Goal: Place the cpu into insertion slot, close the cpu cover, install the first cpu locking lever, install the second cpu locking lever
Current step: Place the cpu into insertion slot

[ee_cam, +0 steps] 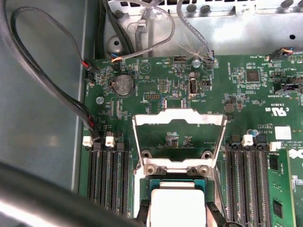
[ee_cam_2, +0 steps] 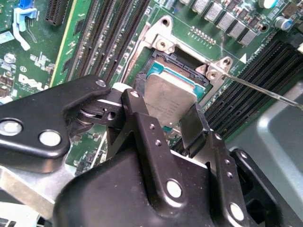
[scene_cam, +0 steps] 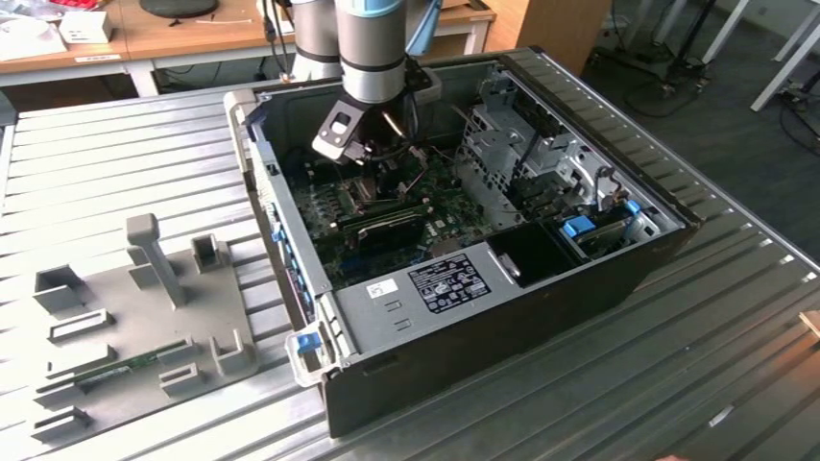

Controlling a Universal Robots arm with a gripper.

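On the ribbed grey metal desk [scene_cam: 129, 144], toward eleven o'clock inside the open black computer case [scene_cam: 615, 279], the black two-fingered end effector [ee_cam_2: 165, 111] pinches the small silvery square cpu [ee_cam_2: 168, 97] directly over the dark square insertion slot [ee_cam_2: 175, 64], whose silvery framed cpu cover [ee_cam: 178, 113] stands raised.

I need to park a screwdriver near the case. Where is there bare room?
Bare ribbed table lies on the exterior view's right of the computer case, and between the grey fixture plate and the wooden desk. Inside is crowded: the hand grips the cpu at the insertion slot, the cpu cover is open, memory slots on both sides.
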